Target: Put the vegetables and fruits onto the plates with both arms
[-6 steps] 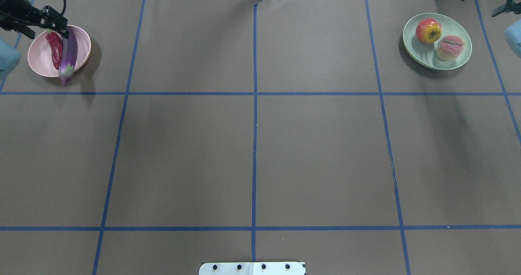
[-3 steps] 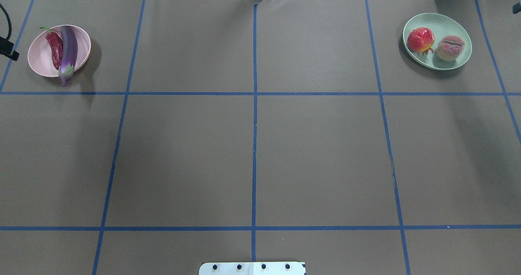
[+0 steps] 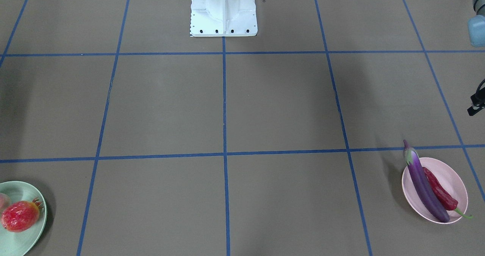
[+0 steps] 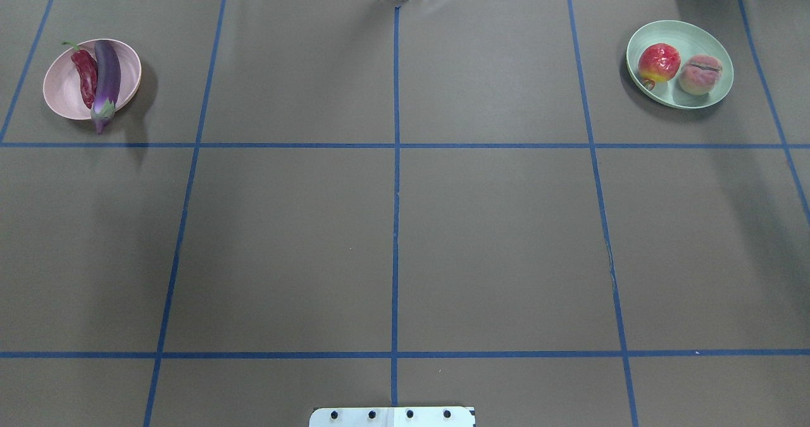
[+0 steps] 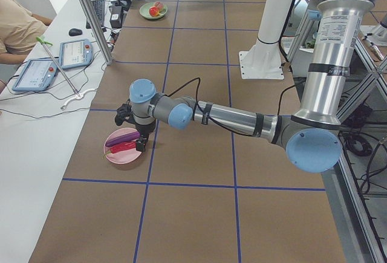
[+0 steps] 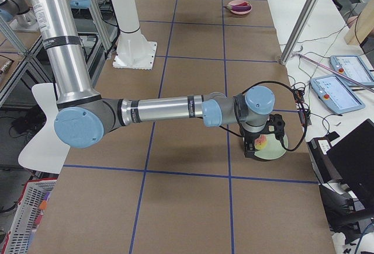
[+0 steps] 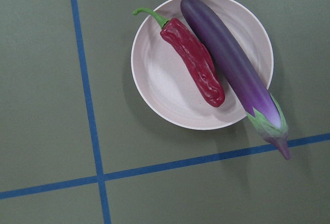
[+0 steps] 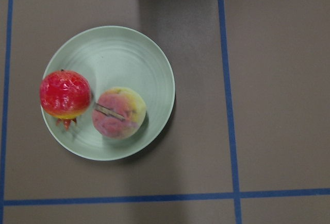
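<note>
We're seeing brown table (image 4: 285,243) crossed by blue tape grid (image 4: 395,193). Pink plate (image 4: 63,92) sitting far left, mint green plate (image 4: 680,35) sitting far right, well apart. White base block (image 4: 392,416) standing at near edge, centred.

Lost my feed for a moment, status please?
Left gripper and right gripper above plates, both open. Eggplant, chili on pink plate, eggplant tip overhangs rim; pomegranate, peach on green plate. Nothing blocking.
</note>
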Controlling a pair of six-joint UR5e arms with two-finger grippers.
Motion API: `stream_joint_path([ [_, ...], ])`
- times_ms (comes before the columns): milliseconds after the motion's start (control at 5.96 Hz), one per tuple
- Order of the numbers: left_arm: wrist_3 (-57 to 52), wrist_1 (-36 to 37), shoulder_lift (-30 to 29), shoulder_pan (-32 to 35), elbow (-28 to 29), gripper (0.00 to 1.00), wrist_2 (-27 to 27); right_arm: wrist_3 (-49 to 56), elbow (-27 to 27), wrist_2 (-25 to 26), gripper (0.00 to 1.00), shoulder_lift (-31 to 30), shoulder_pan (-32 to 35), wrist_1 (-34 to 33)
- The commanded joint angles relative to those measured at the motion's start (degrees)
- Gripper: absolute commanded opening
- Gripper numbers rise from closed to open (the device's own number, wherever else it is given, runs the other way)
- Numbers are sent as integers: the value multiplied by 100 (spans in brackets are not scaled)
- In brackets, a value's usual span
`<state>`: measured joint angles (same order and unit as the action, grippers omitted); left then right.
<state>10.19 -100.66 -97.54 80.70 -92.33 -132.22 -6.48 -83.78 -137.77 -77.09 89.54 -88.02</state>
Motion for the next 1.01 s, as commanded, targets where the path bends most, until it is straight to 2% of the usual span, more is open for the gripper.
stream_joint_path([
  [0,-558,143,111,269,109,100,-67,769,-42,4,100,-323,3,-259],
  [168,-1215,570,147,514,127,100,-59,771,-347,30,100,-586,-67,-259],
  [335,-1430,696,182,560,145,100,-33,763,-532,57,100,-553,-120,-572],
  [503,-1380,714,191,552,215,100,-41,710,-717,74,100,-605,-147,-784],
  [838,-1362,995,182,552,163,100,-93,701,-728,75,100,-667,-164,-769],
])
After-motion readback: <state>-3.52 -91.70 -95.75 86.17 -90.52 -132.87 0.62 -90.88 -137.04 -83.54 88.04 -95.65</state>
